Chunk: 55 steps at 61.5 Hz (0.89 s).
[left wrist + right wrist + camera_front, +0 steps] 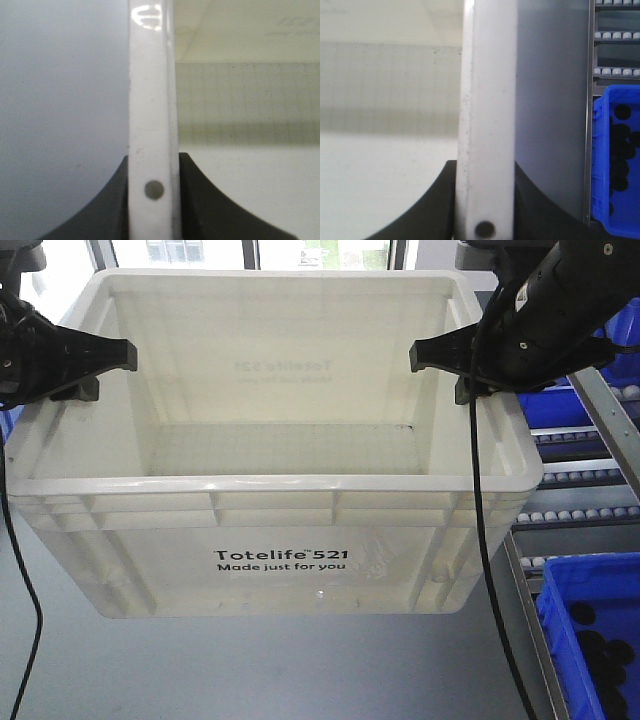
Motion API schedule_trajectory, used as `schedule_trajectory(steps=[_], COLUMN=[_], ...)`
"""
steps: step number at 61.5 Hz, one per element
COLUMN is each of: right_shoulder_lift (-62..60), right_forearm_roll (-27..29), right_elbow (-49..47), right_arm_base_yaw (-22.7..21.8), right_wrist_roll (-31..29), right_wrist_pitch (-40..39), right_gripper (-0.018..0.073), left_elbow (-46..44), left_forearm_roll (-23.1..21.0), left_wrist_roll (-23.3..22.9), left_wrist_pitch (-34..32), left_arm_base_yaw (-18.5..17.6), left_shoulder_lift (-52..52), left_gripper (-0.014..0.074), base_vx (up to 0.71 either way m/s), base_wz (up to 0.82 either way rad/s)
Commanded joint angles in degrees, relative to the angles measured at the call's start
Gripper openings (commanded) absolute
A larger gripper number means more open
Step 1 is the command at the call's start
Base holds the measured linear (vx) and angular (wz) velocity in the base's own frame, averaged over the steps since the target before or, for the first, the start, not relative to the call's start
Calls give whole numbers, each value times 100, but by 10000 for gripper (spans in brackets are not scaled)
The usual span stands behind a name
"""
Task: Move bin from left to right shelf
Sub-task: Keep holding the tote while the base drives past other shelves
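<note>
Rightward of bin (280,592), blue bins (600,575).

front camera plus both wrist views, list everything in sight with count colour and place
white bin: 1, white with black print, centre, side walls clamped
blue bins: at least 2, blue, right side
round pieces: several, black, in the nearer blue bin
roller shelf: 1, grey with pale rollers, right, beyond the nearer blue bin
surface: 1, grey, under the white bin
cables: 2, black, one hanging at each side
left pincer: 1, black, shut on the white bin's left wall
right pincer: 1, black, shut on the white bin's right wall
</note>
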Motion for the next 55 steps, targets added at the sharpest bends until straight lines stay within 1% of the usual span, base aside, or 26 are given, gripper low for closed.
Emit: schedule_trajectory(steps=[1,55], right_shoulder_lift=[-325,-312], right_forearm_roll=[-506,-501], right_elbow=[-206,-206], right_arm_base_yaw=[-73,-73], right_wrist_roll=[-11,-11], right_wrist_pitch=[-340,-328], right_gripper=[8,8], left_elbow=[-230,-230], left_forearm_roll=[372,372], left_wrist_roll=[-83,-83], left_wrist_pitch=[-518,-522], left_arm_base_yaw=[28,28], left_shoulder_lift=[-338,-338], left_gripper=[-7,-7], base_vx=[42,39], base_wz=[-2,0])
